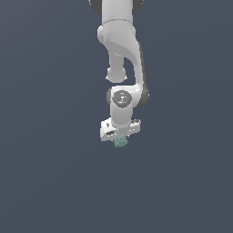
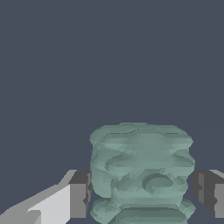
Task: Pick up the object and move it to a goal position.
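The object (image 1: 120,143) is a small pale teal-green ridged lump, seen just under the white hand of the arm in the exterior view. In the wrist view the object (image 2: 142,166) fills the space between the two fingers. The dark pad of one finger (image 2: 81,192) rests against one side and the other finger (image 2: 205,190) against the opposite side. My gripper (image 1: 119,139) points straight down and is shut on the object. In the exterior view the fingers are hidden behind the hand and the object.
A plain dark grey-blue surface (image 1: 50,173) fills both views. The white arm (image 1: 120,41) comes down from the exterior view's top middle. No other objects and no goal marker show.
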`<state>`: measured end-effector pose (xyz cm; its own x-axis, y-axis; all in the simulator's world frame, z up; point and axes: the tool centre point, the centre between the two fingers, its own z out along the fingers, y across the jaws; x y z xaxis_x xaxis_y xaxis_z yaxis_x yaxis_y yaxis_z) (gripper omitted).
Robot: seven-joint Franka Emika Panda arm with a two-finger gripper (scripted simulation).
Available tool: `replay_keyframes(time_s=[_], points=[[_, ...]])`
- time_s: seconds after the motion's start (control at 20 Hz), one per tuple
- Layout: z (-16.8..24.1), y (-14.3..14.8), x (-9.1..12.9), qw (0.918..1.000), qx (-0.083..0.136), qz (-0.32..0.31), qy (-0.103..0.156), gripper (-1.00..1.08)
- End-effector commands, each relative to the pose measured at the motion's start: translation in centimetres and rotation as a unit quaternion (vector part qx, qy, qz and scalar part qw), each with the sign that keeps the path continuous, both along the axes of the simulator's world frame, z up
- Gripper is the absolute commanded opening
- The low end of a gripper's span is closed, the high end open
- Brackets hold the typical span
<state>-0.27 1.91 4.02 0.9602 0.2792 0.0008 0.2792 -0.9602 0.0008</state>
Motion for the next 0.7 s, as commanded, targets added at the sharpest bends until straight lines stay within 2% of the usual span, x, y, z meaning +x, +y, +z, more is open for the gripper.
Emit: replay_keyframes(time_s=[0.0, 0.35, 0.65], points=[[0.0, 0.1, -0.1, 1.0000, 0.000, 0.000, 0.000, -1.00], [0.1, 0.5, -1.7, 1.0000, 0.000, 0.000, 0.000, -1.00], [0.3, 1.3, -4.5, 1.0000, 0.000, 0.000, 0.000, -1.00]])
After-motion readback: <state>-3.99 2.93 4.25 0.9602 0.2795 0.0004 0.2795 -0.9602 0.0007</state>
